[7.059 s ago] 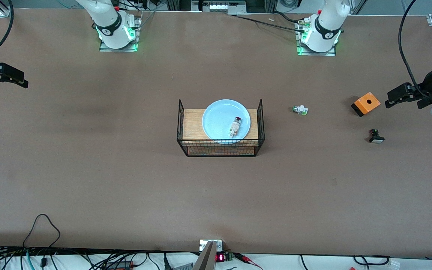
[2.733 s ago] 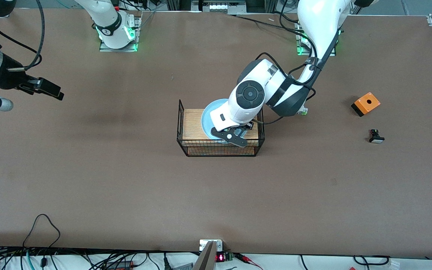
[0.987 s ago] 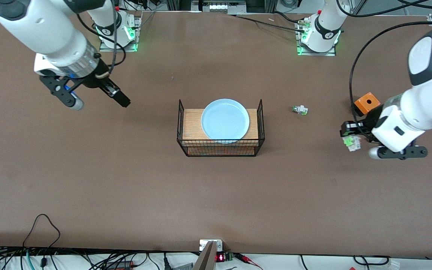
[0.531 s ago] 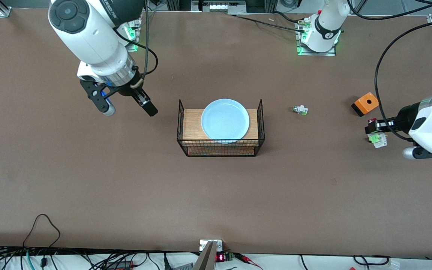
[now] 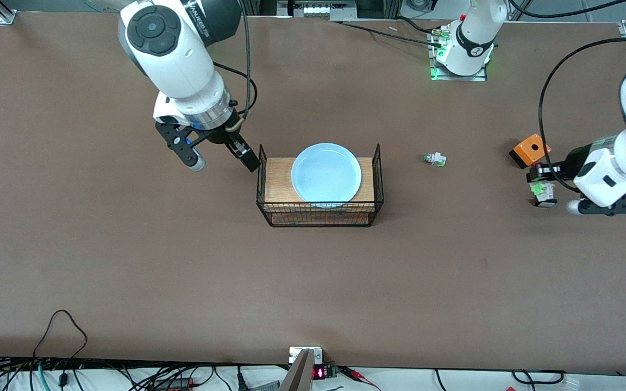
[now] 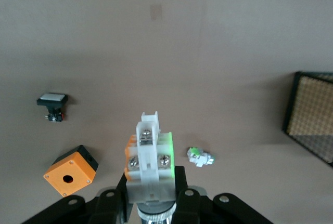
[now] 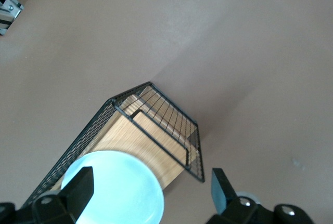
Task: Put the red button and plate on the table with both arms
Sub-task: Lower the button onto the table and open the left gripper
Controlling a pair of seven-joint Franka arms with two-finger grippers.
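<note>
While pinching the tiny white-bodied red button in the left gripper over the black-bodied button near the orange box, lower onto bare brown table clear of both. With right gripper spread beside the black wire rack, advance over the glossy light-blue plate on the rack's wooden top; grasp the rim.
</note>
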